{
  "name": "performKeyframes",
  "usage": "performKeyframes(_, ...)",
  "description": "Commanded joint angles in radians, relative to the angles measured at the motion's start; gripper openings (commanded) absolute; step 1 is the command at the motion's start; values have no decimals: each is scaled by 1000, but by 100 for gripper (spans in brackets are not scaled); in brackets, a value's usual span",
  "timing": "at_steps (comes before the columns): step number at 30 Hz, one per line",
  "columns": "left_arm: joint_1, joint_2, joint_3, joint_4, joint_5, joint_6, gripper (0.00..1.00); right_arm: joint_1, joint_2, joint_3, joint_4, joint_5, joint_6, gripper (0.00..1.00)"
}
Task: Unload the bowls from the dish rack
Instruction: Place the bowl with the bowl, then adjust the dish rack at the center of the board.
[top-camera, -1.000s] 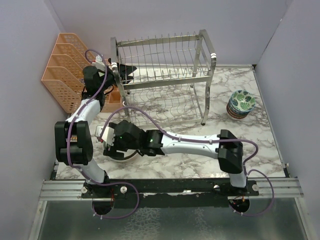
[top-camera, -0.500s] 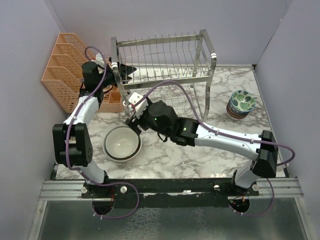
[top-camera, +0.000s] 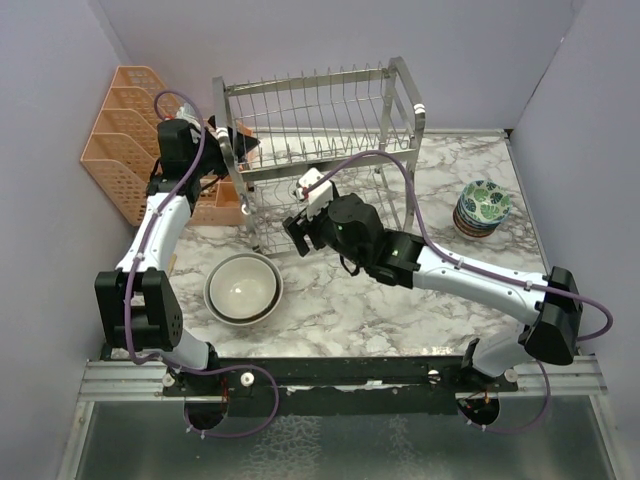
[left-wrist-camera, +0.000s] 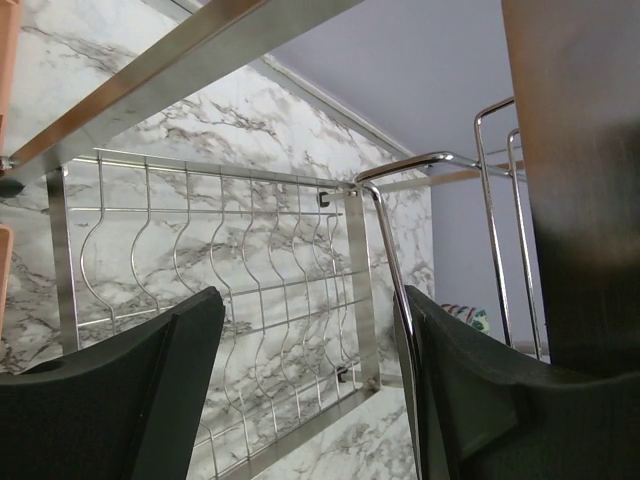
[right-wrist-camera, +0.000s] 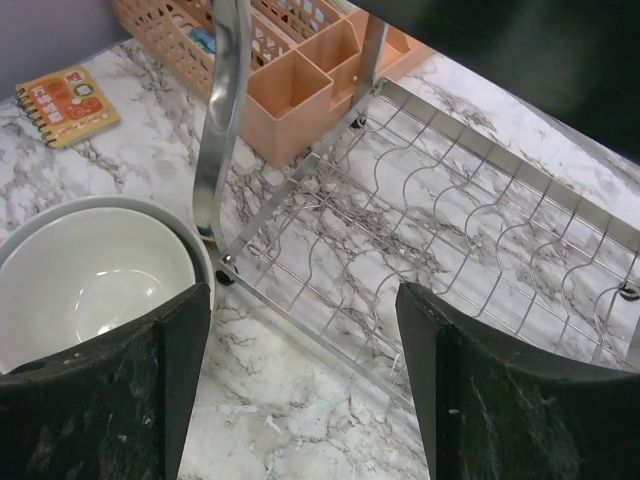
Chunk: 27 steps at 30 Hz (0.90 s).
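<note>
The silver dish rack (top-camera: 320, 150) stands at the back middle; no bowl shows in it. Two large bowls (top-camera: 242, 288) sit nested on the table in front of its left end, the cream one (right-wrist-camera: 90, 285) inside the greyish-teal one. A stack of small patterned bowls (top-camera: 482, 207) sits at the right. My left gripper (top-camera: 240, 145) is open at the rack's upper left frame, with a tube beside its right finger (left-wrist-camera: 470, 400). My right gripper (top-camera: 300, 225) is open and empty, raised in front of the rack's lower tier (right-wrist-camera: 450, 220).
An orange plastic organizer (top-camera: 130, 140) stands at the back left against the wall, close to the rack's left legs (right-wrist-camera: 225, 130). A small spiral notebook (right-wrist-camera: 68, 100) lies on the marble table (top-camera: 400, 320) next to it. Purple walls close in on three sides.
My right gripper has left the nested bowls and swung up and right to the rack's front. The bowls stay on the table. The rack and my left gripper have shifted slightly left.
</note>
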Motion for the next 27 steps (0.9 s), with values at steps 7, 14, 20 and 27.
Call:
performKeyframes(7, 32, 4, 15, -391, -406, 273, 51, -41, 15, 45, -21, -37, 75, 65)
performKeyframes(14, 15, 20, 25, -347, -366, 266, 45, -216, 61, 138, -113, -304, 205, 64)
performKeyframes(20, -74, 142, 180, -416, -401, 296, 45, -308, 155, 307, -183, -366, 230, 64)
performKeyframes(27, -188, 337, 393, -523, -437, 332, 45, -405, 208, 417, -228, -417, 236, 64)
